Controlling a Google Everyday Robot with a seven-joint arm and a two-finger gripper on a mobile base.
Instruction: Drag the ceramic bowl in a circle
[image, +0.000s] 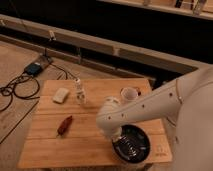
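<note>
The single camera looks steeply down from high beside the arm (150, 106) onto the wooden surface (75, 147), fairly near. The gripper (124, 144) sits lower right of the frame, holding the ceramic bowl's left rim.

Gripper (127, 145) holding ceramic bowl's rim at table's (50, 154) near corner, white cup (129, 93) close behind, bottle (79, 92) mid-table, bare wood between them.

On the table (90, 150), the ceramic bowl (141, 136) sits front right (gripper (125, 145) holding its left rim), cup (129, 94) just behind; bottle (79, 91) mid-table, block (61, 95) left of it, oblong object (64, 125) front left
</note>
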